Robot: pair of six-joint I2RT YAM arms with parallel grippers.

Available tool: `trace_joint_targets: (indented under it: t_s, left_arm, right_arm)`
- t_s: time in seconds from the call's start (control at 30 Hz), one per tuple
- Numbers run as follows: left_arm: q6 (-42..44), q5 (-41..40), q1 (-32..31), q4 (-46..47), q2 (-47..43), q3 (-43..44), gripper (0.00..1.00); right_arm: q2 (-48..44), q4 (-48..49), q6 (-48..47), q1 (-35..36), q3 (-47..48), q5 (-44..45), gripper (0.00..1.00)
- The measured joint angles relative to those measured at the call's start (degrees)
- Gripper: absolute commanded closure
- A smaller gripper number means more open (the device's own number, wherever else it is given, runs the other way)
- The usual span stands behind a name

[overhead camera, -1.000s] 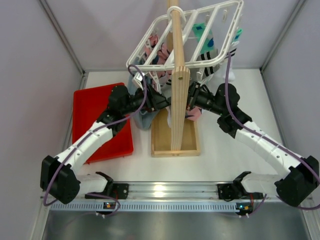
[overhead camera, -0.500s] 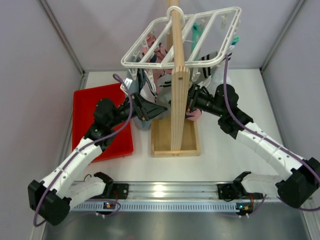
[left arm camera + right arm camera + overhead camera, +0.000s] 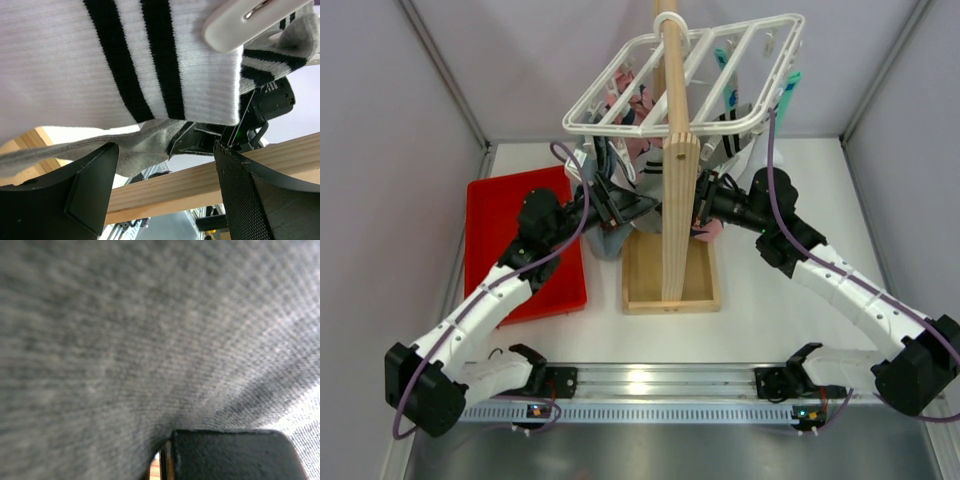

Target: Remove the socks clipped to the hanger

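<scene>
The white grid hanger [image 3: 610,128] hangs tilted round the wooden post [image 3: 672,170]. Socks dangle from its clips: a teal one [image 3: 790,80] and a striped one [image 3: 735,115] at the far right. In the left wrist view a white sock with black stripes [image 3: 100,55] hangs from a white clip [image 3: 245,20] just above my open, empty left gripper [image 3: 165,150], which sits left of the post [image 3: 635,208]. A grey sock [image 3: 145,145] runs to my right gripper [image 3: 698,212], right of the post. Grey sock cloth [image 3: 150,330] fills the right wrist view, bunched at one finger [image 3: 225,455].
A red tray [image 3: 520,240] lies on the table at the left. The post stands in a wooden box base [image 3: 670,275]. A pink printed cloth [image 3: 640,105] and a blue-grey cloth [image 3: 605,240] hang under the hanger's left side. Grey walls close in both sides.
My left arm pulled back to the left, then came forward again under the hanger. The hanger swung slightly. The right arm has stayed put.
</scene>
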Motion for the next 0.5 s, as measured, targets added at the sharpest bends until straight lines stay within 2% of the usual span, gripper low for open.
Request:
trace_joint_targets:
  t_s: [0.3,0.37,0.4,0.5]
  left_arm:
    - [-3.0,-2.9,0.0,0.2,0.6,0.4,0.18]
    - [-3.3,-3.0,0.0,0.2,1.7,1.2,0.21]
    - [-3.5,-3.0,0.0,0.2,2.4,1.7,0.23]
    - [-4.0,-3.2,0.0,0.2,4.0,2.5,0.4]
  right_arm:
    - [0.0,0.4,-1.8,0.1,0.1,-2.8,1.0]
    - [0.0,0.6,-2.1,0.1,0.1,-3.4,1.0]
    - [0.1,0.8,-2.4,0.1,0.2,-3.6,1.0]
    - [0.6,1.0,-2.7,0.2,0.9,-4.2,1.0]
